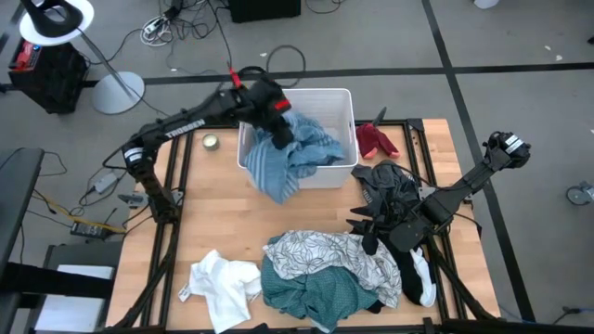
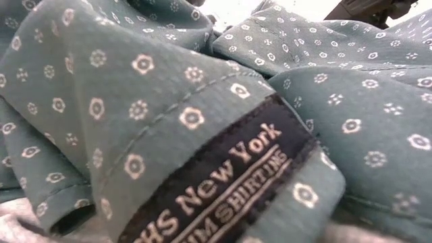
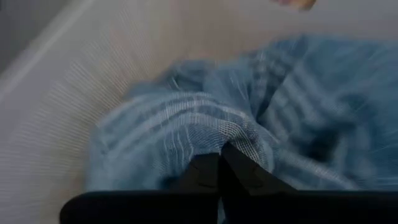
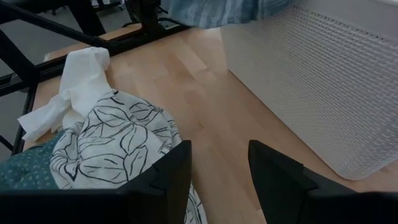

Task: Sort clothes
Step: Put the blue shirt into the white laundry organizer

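Worktop [image 1: 232, 241] notes, left to right. Plain white garment [image 1: 223, 286] at front left. Left pincer [image 3: 219, 163] over white bin [image 1: 345, 102], clamped on light blue striped garment [image 1: 295, 153] draped over bin's front wall. Leaf-print garment [image 1: 339, 255] over teal garment [image 1: 311, 295] at front centre. Right pincer [image 4: 219, 167] beside leaf-print garment, fingers apart, holding nothing.

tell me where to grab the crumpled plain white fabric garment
Grip the plain white fabric garment at its raised bunched folds, coming straight down from above. It lies loose on the wooden table, clear of the leaf-print garment on its outer side, so a top pinch should catch fabric.
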